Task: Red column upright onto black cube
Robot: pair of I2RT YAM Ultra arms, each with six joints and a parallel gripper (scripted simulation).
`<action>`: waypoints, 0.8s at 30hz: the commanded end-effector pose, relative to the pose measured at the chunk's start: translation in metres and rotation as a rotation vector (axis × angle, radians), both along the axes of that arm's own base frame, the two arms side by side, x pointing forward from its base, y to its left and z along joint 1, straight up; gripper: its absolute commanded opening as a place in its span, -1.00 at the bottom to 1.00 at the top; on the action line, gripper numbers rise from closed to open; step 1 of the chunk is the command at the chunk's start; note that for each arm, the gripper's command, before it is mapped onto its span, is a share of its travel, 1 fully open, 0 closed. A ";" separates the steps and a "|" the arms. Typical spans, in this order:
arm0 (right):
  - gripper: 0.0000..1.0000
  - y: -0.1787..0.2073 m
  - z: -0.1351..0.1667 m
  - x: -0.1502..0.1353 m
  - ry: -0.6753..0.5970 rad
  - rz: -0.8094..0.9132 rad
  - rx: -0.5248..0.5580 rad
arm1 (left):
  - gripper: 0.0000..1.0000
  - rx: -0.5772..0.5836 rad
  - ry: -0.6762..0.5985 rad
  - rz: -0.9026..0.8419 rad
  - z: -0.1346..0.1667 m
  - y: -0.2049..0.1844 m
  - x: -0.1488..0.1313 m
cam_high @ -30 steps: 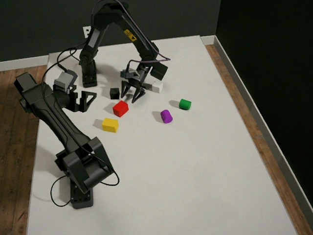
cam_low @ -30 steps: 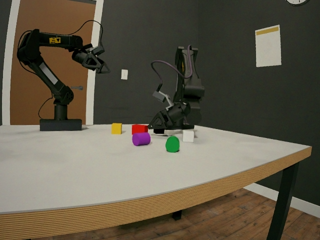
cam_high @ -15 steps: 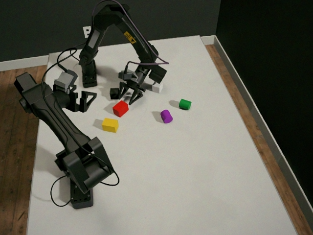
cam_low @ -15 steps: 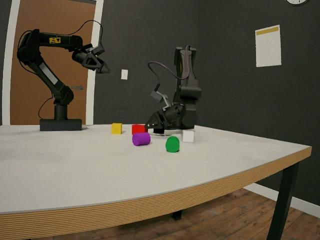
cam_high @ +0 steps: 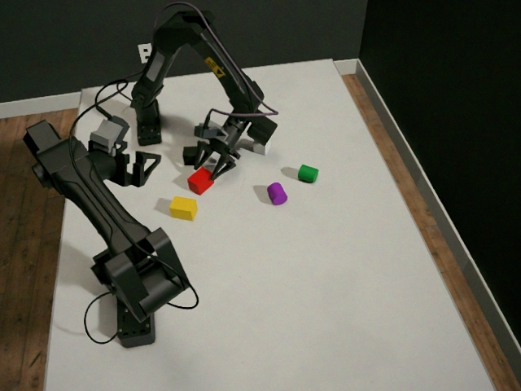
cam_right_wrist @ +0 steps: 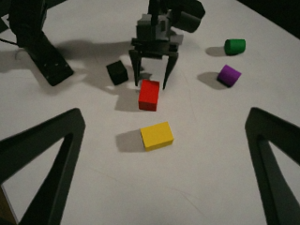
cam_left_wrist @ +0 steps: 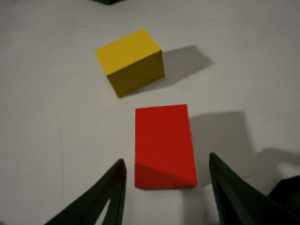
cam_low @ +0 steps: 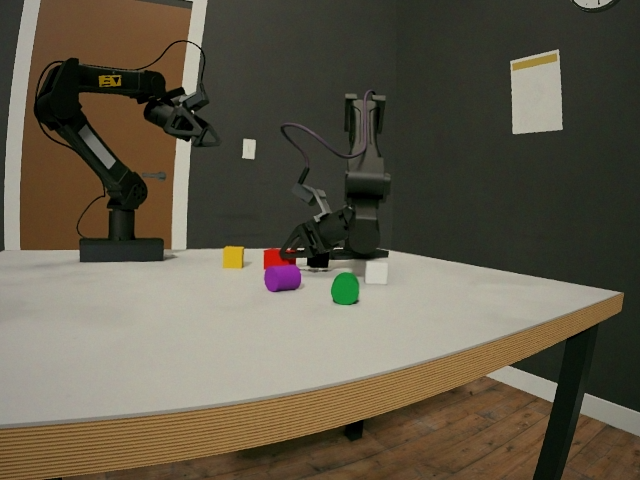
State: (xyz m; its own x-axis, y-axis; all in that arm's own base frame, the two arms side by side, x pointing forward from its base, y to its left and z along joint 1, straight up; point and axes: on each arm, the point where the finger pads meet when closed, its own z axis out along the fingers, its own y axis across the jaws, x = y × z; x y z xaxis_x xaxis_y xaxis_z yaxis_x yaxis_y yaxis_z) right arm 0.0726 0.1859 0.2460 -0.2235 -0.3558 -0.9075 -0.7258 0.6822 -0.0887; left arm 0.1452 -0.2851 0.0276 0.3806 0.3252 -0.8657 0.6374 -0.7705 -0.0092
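Observation:
The red column [cam_high: 200, 180] lies flat on its long side on the white table; it also shows in the left wrist view [cam_left_wrist: 164, 145] and the right wrist view [cam_right_wrist: 149, 95]. The black cube [cam_high: 189, 156] sits just behind it, partly hidden by the left arm, and is plain in the right wrist view [cam_right_wrist: 116, 72]. My left gripper [cam_high: 207, 170] is open and low, its fingers on either side of the column's near end without touching it. My right gripper [cam_high: 142, 168] [cam_low: 206, 136] is wide open and empty, raised high to the side.
A yellow block [cam_high: 183, 208] lies close in front of the red column. A purple cylinder [cam_high: 277, 193] and a green cylinder [cam_high: 308, 173] lie on their sides to the right. A white cube [cam_high: 261, 147] sits behind the left arm's wrist.

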 end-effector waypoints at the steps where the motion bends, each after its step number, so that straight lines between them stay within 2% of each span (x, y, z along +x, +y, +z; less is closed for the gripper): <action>1: 1.00 0.000 0.008 0.002 -0.014 -0.012 0.020 | 0.28 -0.028 -0.019 0.005 0.006 -0.010 0.000; 24: 1.00 0.000 0.008 0.002 -0.014 -0.012 0.020 | 0.28 -0.025 -0.012 0.004 -0.006 -0.021 -0.016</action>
